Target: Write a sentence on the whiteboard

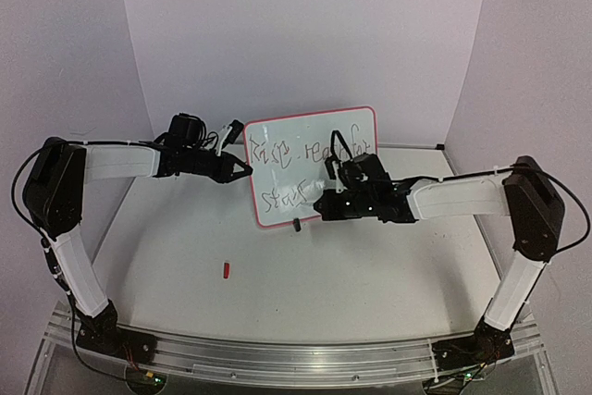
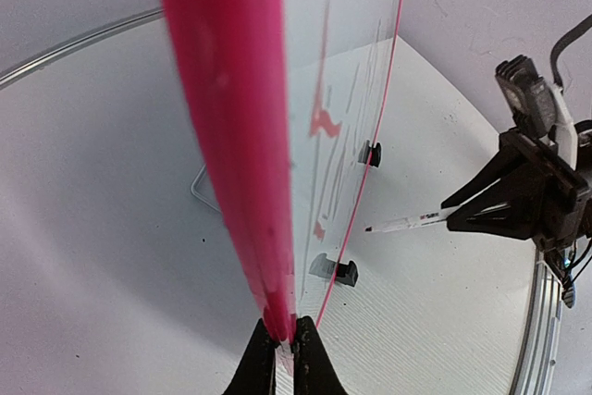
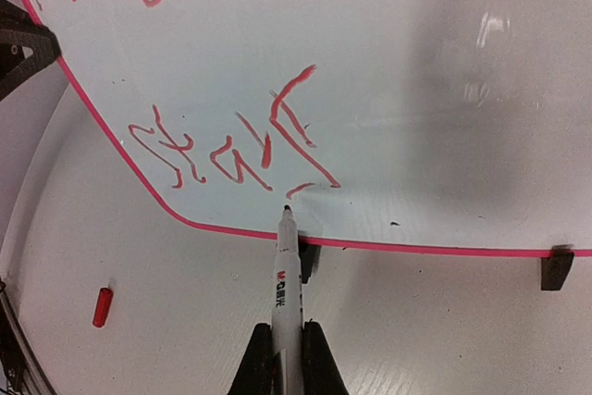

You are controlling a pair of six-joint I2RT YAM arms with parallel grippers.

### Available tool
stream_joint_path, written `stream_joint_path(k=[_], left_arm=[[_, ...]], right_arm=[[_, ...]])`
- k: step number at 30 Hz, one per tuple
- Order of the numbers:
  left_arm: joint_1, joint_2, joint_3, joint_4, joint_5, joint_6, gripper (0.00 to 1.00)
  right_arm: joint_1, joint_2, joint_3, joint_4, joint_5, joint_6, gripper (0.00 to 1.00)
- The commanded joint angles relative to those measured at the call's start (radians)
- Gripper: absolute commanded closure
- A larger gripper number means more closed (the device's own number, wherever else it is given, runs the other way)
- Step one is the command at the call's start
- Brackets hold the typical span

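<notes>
Your left gripper [image 2: 287, 344] is pinched shut on the left edge of the whiteboard [image 1: 305, 131], which stands upright on its feet at the far middle of the table [image 1: 370, 275]. That grip likely braces it against pen pressure. Your right gripper [image 3: 287, 344] is clamped around the marker [image 3: 285, 275], its tip by the lower line of the sentence [image 1: 305, 153]; I cannot tell if it touches.

A small red cap [image 1: 227, 271] lies on the white table [image 1: 370, 289], left of centre.
</notes>
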Motion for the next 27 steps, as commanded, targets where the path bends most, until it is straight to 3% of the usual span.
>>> stream_joint_path(k=[1,27], left_arm=[[0.004,-0.036,-0.006,-0.031,-0.043,0.038,1.0],[0.003,-0.033,-0.004,-0.031,-0.042,0.038,1.0]], right_arm=[[0.001,-0.129,-0.032,-0.006,0.08,-0.007,1.0],[-0.018,-0.013,0.015,-0.035,0.179,0.009,1.0]])
